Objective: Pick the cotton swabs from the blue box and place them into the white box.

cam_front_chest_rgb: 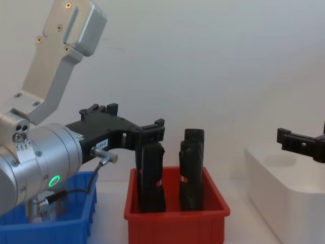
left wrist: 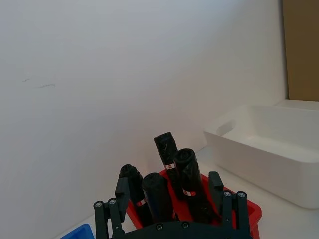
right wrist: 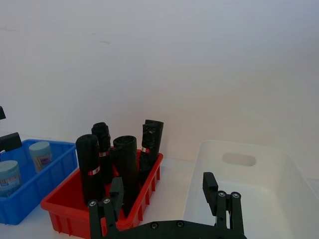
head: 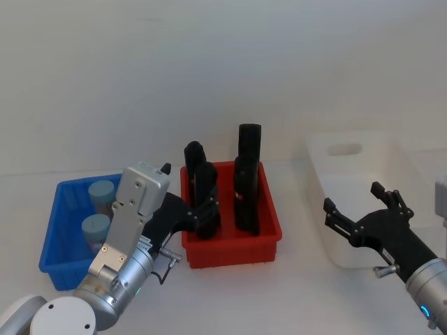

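Two cotton swabs jars with pale blue lids stand in the blue box at the left; they also appear in the right wrist view as jars in the blue box. The white box sits at the right and holds nothing I can see. My left gripper hovers open and empty between the blue box and the red bin, above table level. Near the white box's front left side, my right gripper is open and empty too.
A red bin stands between the two boxes and holds several tall black upright objects. My left gripper is close to the nearest of them. Bare white table lies in front of the bins, and a white wall stands behind.
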Robot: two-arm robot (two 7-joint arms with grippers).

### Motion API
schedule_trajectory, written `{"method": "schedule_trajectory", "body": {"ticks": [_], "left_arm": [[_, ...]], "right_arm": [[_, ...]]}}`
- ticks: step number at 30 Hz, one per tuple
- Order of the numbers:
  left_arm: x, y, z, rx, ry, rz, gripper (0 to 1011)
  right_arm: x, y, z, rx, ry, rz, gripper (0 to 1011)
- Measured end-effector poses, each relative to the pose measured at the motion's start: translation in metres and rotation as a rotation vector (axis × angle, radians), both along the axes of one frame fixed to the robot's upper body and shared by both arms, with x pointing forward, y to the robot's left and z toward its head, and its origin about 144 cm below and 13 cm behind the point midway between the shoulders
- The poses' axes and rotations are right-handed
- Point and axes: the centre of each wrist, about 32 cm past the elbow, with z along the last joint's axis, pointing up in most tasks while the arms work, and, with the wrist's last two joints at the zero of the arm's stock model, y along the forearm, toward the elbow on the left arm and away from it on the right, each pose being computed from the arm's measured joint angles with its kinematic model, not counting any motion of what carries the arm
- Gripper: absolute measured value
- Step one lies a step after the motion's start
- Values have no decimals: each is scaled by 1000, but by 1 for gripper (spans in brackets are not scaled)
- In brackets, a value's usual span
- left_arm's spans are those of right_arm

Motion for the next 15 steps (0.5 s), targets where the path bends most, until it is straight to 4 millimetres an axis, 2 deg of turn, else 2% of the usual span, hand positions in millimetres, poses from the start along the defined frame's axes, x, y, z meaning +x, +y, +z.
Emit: {"method": "schedule_trajectory", "body": {"ticks": [15], "left_arm": [[0,0,0,0,0,0,1004]], "right_arm": [[0,0,0,0,0,0,1002]]}}
